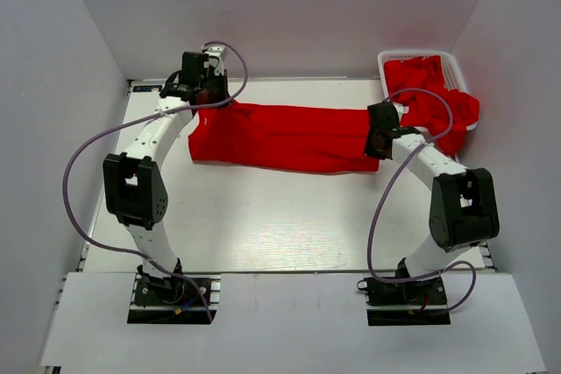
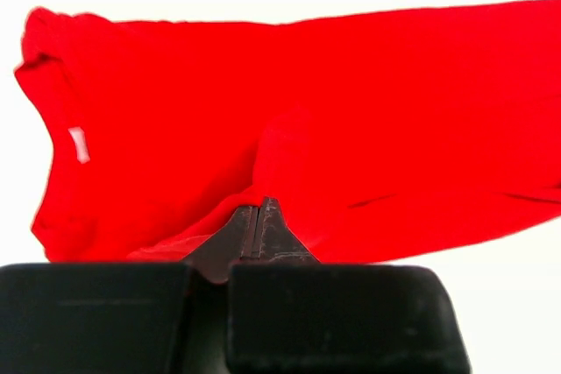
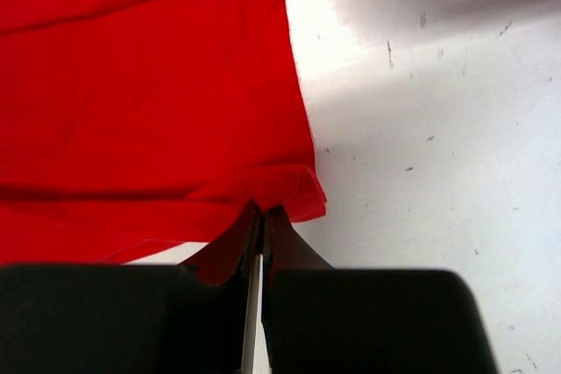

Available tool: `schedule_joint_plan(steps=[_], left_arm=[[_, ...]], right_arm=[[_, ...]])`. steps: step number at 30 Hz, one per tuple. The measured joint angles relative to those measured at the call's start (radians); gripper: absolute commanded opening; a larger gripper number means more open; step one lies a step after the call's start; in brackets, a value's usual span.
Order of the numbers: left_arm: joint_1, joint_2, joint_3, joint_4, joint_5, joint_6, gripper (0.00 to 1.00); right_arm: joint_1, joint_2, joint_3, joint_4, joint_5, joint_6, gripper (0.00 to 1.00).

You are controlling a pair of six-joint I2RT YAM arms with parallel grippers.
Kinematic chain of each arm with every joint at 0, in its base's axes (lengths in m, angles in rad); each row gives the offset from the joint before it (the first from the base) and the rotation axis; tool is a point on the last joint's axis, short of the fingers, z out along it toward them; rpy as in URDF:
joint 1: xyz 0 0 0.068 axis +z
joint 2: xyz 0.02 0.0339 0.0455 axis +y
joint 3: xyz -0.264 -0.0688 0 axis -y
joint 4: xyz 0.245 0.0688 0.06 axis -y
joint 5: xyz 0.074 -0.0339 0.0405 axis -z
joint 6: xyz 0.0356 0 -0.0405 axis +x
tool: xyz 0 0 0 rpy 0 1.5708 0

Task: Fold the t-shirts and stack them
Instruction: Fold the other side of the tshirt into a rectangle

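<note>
Two pincers, one stretched t-shirt (image 1: 280,136): the left pincer (image 1: 210,100) is clamped tight on a fold near the neck end, one white label (image 2: 79,144) off to its left. The right pincer (image 1: 378,146) is pinched on the far corner, with red cloth spanning between them over the counter (image 1: 263,216). Just beyond the right pincer, one white basket (image 1: 412,55) holds a heap of t-shirts (image 1: 438,98) spilling over its rim; how many, I can't tell.

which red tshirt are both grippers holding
The red fabric t-shirt stretched across the table, pinched by the left gripper and right gripper; the others lie bunched in the white plastic basket.
</note>
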Motion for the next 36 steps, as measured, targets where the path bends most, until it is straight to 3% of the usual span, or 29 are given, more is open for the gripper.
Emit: schedule_joint_plan(steps=[12, 23, 24, 25, 26, 27, 29, 30, 32, 33, 35, 36], left_arm=[[0.048, 0.101, 0.073, 0.05, 0.012, 0.071, 0.0], [0.086, 0.246, 0.082, 0.243, 0.15, 0.171, 0.0], [0.09, 0.267, 0.091, 0.247, 0.146, 0.172, 0.07], [0.093, 0.288, 0.105, 0.247, 0.139, 0.173, 0.26], [0.098, 0.318, 0.134, 0.233, 0.124, 0.175, 0.89], [0.105, 0.355, 0.177, 0.211, 0.109, 0.171, 1.0], [0.116, 0.441, 0.296, 0.166, 0.072, 0.149, 1.0], [0.122, 0.481, 0.352, 0.151, 0.059, 0.145, 1.0], [0.135, 0.547, 0.442, 0.127, 0.042, 0.135, 1.0], [0.14, 0.562, 0.462, 0.115, 0.04, 0.132, 1.0], [0.151, 0.575, 0.478, 0.102, 0.045, 0.127, 1.0], [0.154, 0.576, 0.481, 0.098, 0.047, 0.123, 1.0]], right_arm=[[-0.016, 0.063, 0.093, -0.022, 0.006, -0.014, 0.0], [-0.035, 0.208, 0.197, -0.021, -0.005, -0.022, 0.0], [-0.038, 0.223, 0.207, -0.021, -0.006, -0.022, 0.0], [-0.04, 0.238, 0.216, -0.022, -0.009, -0.022, 0.03], [-0.042, 0.253, 0.229, -0.027, -0.01, -0.021, 0.13], [-0.043, 0.274, 0.246, -0.034, -0.01, -0.019, 0.23], [-0.046, 0.315, 0.291, -0.051, -0.009, -0.015, 0.34], [-0.047, 0.333, 0.312, -0.054, -0.008, -0.015, 0.47], [-0.047, 0.353, 0.344, -0.067, -0.007, -0.015, 0.52], [-0.047, 0.358, 0.357, -0.072, -0.008, -0.019, 0.62], [-0.047, 0.359, 0.381, -0.078, -0.013, -0.026, 0.68], [-0.047, 0.359, 0.394, -0.082, -0.018, -0.029, 0.9]])
